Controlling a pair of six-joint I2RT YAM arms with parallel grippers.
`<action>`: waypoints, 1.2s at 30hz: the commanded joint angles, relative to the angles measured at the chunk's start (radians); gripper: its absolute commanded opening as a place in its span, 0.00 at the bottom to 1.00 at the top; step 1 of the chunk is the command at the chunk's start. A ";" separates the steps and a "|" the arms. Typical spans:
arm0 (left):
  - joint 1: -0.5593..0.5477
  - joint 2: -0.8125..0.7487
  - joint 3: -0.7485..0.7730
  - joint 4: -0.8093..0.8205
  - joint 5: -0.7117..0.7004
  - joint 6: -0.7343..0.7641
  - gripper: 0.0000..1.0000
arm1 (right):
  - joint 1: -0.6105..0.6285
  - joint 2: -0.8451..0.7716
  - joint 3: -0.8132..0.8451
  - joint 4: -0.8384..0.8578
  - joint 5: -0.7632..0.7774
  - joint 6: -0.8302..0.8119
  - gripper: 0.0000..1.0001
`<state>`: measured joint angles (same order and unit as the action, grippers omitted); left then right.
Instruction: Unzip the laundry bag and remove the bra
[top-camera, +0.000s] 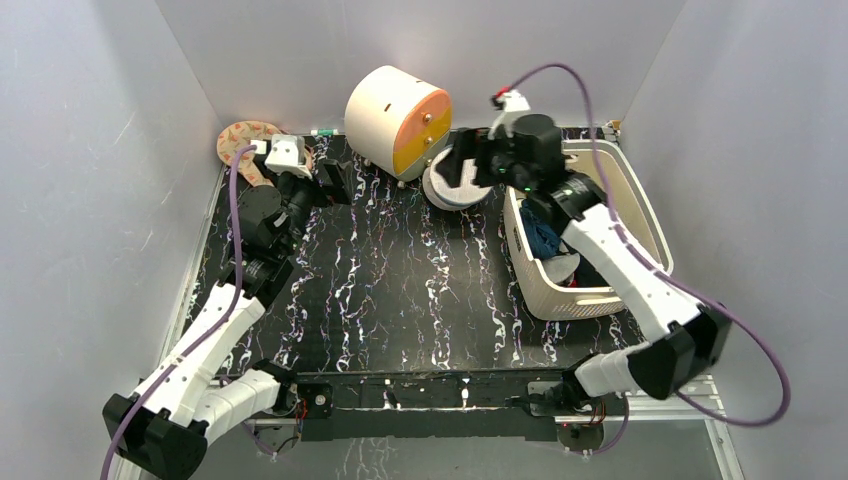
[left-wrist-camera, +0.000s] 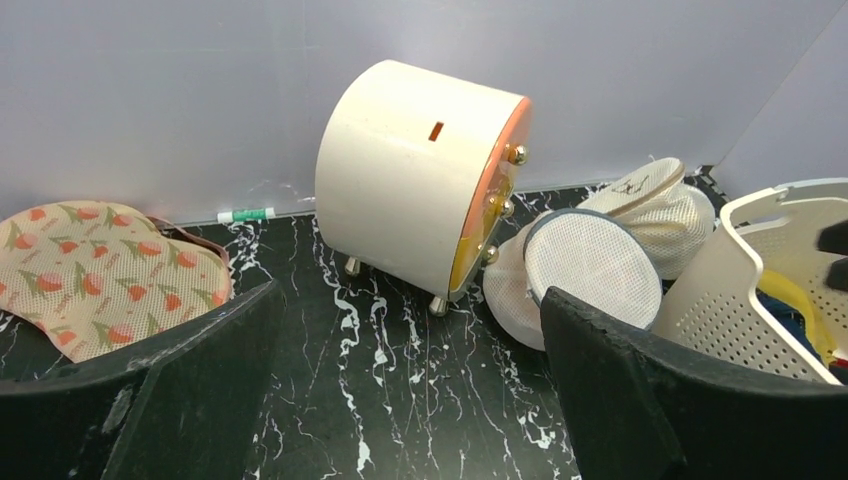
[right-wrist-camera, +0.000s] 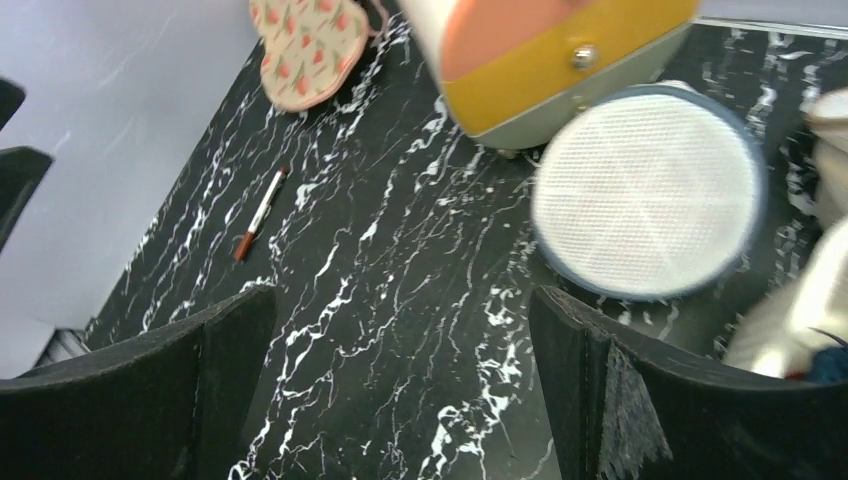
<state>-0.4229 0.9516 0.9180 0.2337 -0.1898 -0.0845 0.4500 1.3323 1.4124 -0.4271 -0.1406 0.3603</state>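
Bolted at the near edge, both arms reach toward the back of the marble-patterned table (top-camera: 400, 290) in the overhead view. The right gripper (top-camera: 463, 160) hangs over the laundry bag (top-camera: 450, 192), which sits between the drawer cabinet (top-camera: 398, 120) and the slotted basket (top-camera: 590, 290). It is probably lining up on the zipper rim. The left gripper (top-camera: 335, 180) is well apart at far left.

Left wrist view: the jaws are spread wide with nothing between them, facing the cabinet. The bag is propped at a tilt, its rim apparently zipped shut. A second mesh pouch (left-wrist-camera: 665, 210) lies behind it.

Right wrist view: the jaws are likewise wide and empty above bare tabletop, with the bag just beyond the right finger (right-wrist-camera: 640, 400). No bra shows anywhere; I judge it is inside the bag.
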 joint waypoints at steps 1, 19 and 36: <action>-0.005 0.010 -0.001 0.042 0.020 0.018 0.98 | 0.103 0.105 0.123 -0.034 0.131 -0.081 0.98; 0.010 0.031 -0.041 0.089 -0.094 0.084 0.98 | 0.190 0.610 0.337 -0.074 0.620 -0.327 0.75; 0.019 0.068 -0.036 0.088 -0.082 0.092 0.98 | 0.210 0.779 0.367 -0.006 0.663 -0.398 0.50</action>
<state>-0.4129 1.0256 0.8814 0.2886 -0.2737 -0.0025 0.6472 2.0945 1.7378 -0.4999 0.4549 0.0029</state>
